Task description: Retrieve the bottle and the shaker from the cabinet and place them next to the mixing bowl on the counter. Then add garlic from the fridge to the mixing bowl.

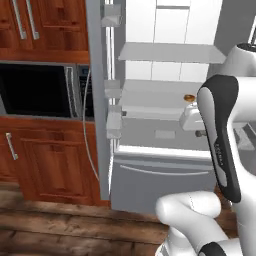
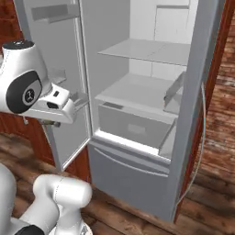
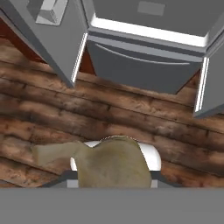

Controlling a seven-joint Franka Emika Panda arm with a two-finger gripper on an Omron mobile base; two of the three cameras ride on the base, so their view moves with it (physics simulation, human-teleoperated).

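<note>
Wooden floorboards [image 3: 131, 118] run before the open fridge [image 2: 137, 92], its doors swung wide; in the hand view the garlic [image 3: 111, 164], a pale tan bulb with a stalk to one side, sits between the jaws, which are wide apart. The garlic step seems under way, the bulb already out of the fridge; next it must be carried to the mixing bowl. Inside, white shelves and a drawer; an orange-brown item [image 1: 189, 98] rests on the middle shelf [image 1: 150, 95].
</note>
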